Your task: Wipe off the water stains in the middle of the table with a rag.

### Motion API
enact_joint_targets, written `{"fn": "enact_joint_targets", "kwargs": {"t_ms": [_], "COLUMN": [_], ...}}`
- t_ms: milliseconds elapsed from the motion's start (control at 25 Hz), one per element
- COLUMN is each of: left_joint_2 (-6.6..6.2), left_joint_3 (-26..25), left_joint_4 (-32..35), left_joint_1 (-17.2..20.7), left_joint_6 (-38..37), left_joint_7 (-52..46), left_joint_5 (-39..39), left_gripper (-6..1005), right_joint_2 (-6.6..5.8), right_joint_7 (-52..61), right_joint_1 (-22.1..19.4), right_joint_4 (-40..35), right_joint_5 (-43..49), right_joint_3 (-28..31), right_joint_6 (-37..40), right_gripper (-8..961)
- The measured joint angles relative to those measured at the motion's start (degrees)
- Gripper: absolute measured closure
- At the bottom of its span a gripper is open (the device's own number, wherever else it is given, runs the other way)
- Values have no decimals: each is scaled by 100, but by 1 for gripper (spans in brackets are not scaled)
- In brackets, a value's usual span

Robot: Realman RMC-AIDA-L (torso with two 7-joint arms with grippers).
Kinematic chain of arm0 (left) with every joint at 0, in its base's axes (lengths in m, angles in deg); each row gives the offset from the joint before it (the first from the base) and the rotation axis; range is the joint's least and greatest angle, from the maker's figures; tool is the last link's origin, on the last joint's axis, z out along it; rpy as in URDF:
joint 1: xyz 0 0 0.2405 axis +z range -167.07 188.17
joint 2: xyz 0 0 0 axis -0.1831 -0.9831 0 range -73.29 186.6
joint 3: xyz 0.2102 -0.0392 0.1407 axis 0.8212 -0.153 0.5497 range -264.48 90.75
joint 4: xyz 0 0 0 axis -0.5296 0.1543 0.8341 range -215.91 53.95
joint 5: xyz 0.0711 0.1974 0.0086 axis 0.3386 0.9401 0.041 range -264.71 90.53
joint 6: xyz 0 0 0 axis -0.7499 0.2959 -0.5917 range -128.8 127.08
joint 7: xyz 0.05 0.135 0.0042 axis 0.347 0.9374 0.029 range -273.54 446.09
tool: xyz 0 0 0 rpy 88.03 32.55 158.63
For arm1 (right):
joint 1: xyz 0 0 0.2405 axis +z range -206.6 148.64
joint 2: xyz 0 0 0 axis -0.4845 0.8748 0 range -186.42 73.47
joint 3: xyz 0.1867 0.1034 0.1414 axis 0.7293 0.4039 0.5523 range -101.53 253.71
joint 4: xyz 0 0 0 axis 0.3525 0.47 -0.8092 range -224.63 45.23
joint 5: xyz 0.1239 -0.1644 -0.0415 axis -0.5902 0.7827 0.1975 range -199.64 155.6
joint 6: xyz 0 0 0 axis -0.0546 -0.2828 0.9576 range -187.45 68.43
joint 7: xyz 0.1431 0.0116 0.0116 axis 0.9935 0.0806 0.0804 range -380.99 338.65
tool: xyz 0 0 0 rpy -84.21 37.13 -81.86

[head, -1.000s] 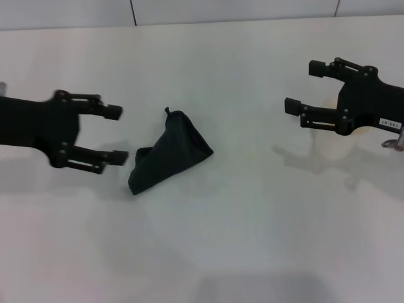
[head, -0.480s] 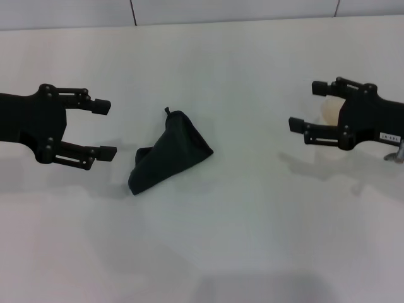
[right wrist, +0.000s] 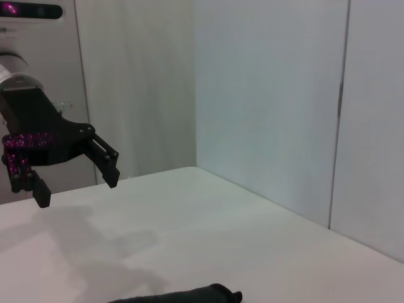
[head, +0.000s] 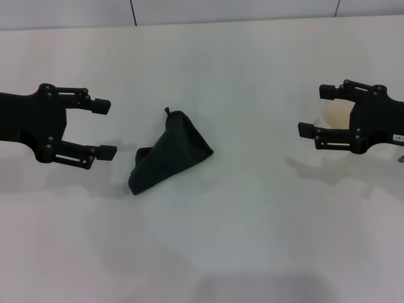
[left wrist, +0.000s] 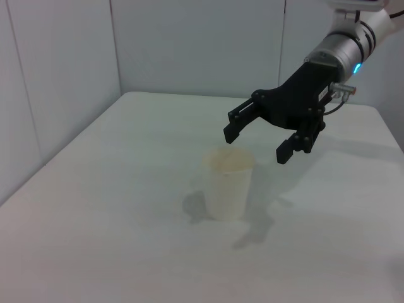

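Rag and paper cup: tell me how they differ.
The rag is dark and soft, lying crumpled in folds; the paper cup is pale and stiff, standing upright with its mouth open. The rag sits near the middle of the table, closer to the left gripper; the cup sits at the right side, under the right gripper. Both rest on the table, neither gripped.

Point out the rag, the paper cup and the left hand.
rag (head: 169, 153), head view, middle of the folded dark cloth.
paper cup (left wrist: 227, 189), left wrist view, its side wall.
left hand (head: 104, 128), head view, midway between its open fingertips.
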Motion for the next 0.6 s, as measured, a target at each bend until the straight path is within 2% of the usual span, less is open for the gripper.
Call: {"fn": "enact_joint_targets", "kwargs": {"t_ms": [600], "left_joint_2": [-8], "left_joint_3": [-11], "left_joint_4": [0], "left_joint_1": [-10], "left_joint_6": [32], "left_joint_7": [3], "left_joint_5": [0], "left_gripper": [146], "right_joint_2": [5], "right_joint_7": [6], "right_joint_1": [1], "right_joint_4": [34], "right_joint_5": [18], "right_joint_3": [-5], "right_joint_6": [-12], "right_gripper": [100]}}
